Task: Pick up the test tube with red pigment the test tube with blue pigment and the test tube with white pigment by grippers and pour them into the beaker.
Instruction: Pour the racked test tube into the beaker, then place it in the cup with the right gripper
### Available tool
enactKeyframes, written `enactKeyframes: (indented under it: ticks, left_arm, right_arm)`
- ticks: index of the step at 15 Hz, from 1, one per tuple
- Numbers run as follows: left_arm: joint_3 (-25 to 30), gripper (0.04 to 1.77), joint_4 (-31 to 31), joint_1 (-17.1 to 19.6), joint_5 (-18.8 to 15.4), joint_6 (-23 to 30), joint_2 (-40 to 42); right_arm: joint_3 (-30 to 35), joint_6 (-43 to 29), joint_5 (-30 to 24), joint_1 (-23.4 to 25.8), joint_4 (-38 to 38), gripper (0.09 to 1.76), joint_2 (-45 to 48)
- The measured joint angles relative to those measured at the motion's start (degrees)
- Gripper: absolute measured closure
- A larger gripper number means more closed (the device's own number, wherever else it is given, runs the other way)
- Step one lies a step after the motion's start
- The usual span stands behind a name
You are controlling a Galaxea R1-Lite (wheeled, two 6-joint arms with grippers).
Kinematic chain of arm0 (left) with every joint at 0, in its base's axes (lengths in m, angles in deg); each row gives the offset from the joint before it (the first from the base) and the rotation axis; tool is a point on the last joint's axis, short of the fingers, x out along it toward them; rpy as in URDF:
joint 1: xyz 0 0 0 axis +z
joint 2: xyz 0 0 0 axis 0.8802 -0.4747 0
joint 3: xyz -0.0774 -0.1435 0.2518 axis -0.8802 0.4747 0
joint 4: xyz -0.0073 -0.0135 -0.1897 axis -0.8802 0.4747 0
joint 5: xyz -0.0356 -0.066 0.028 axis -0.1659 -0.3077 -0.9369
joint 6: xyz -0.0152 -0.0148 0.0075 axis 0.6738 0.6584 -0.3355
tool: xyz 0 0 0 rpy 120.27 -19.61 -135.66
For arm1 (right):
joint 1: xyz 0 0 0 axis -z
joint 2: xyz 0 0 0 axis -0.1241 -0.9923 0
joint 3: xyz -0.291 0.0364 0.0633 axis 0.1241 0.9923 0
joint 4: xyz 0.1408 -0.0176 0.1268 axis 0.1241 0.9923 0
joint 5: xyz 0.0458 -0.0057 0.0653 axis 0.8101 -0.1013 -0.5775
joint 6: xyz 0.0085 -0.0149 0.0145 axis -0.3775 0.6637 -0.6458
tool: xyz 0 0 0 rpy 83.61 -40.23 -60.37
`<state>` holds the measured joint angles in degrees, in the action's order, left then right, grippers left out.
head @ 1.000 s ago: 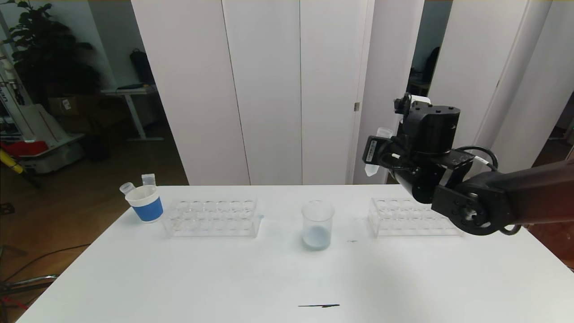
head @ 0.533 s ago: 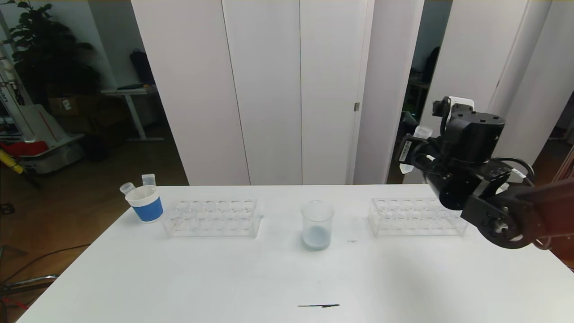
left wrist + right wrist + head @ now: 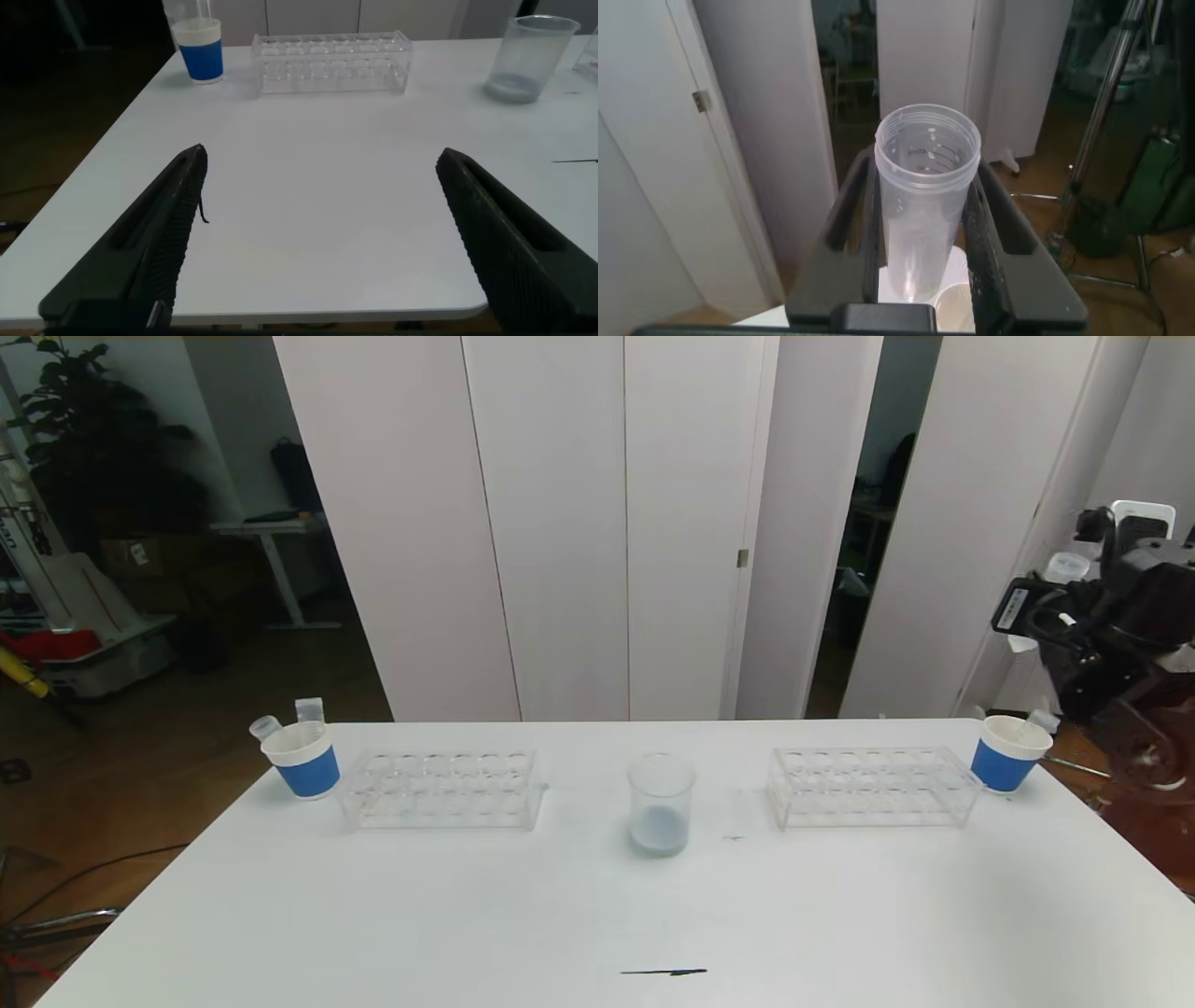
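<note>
Right end effector (image 3: 920, 243): clamped on empty clear test tube (image 3: 924, 201), raised beyond surface's (image 3: 597, 915) right edge. Left end effector (image 3: 327, 243): fingers apart, near edge.

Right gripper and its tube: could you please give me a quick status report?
Right gripper shut on empty test tube, high above right cup. Left gripper open, parked low. Beaker unobstructed.

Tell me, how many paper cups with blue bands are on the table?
2. One paper cup stands at the table's far left corner, beside a clear rack. The other cup stands at the far right, beside the second rack. None seems hidden.
</note>
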<state>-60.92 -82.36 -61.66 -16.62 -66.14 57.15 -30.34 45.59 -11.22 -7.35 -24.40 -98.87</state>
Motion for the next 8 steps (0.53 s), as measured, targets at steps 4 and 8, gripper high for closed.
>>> enactKeyframes:
  ticks: [4,8]
  left_arm:
    - [0.00,0.06,0.00,0.00,-0.02,-0.05,0.00]
    - [0.00,0.06,0.00,0.00,0.00,-0.02,0.00]
  right_arm:
    - [-2.26,1.85,-4.96,7.90,-2.78,1.25,-3.60]
    - [-3.19,-1.40,-5.13,9.36,-3.08,1.25,-8.75]
